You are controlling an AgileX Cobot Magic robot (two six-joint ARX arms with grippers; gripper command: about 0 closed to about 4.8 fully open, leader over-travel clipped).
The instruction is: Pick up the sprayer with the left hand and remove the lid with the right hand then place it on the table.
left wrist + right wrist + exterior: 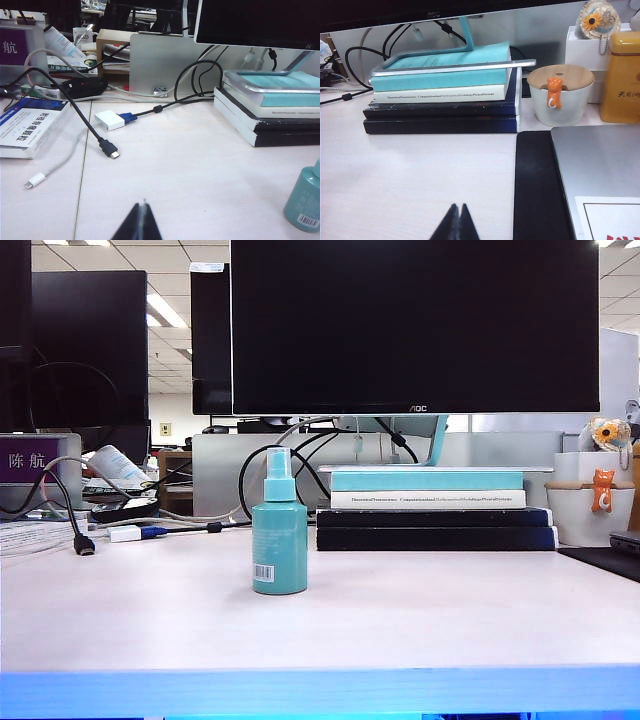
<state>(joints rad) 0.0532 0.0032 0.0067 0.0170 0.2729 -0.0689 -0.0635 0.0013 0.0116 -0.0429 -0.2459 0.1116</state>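
The sprayer [279,536] stands bolt upright on the table [420,610], long axis straight up, nozzle at the top and the white barcode label low on its side facing the exterior camera. The clear lid [277,464] sits on over the nozzle, capped and untouched. It's a little left of centre in the exterior view, just in front of the stack of books [432,508] that carries the monitor stand. Neither arm shows in that view. Over on the left wrist camera, the left gripper [141,223] has its dark fingertips pressed together, nothing between them, hanging above bare tabletop; the sprayer [305,205] is off to one side at the frame's edge, well apart from it. The right gripper [455,223] is pinched closed and empty too, hovering over the table beside a black mat [536,185] and a laptop [600,172], with the sprayer nowhere in its view. As for containers: a white cup [560,98] with a wooden lid and an orange cat figure clinging to its rim, contents hidden.
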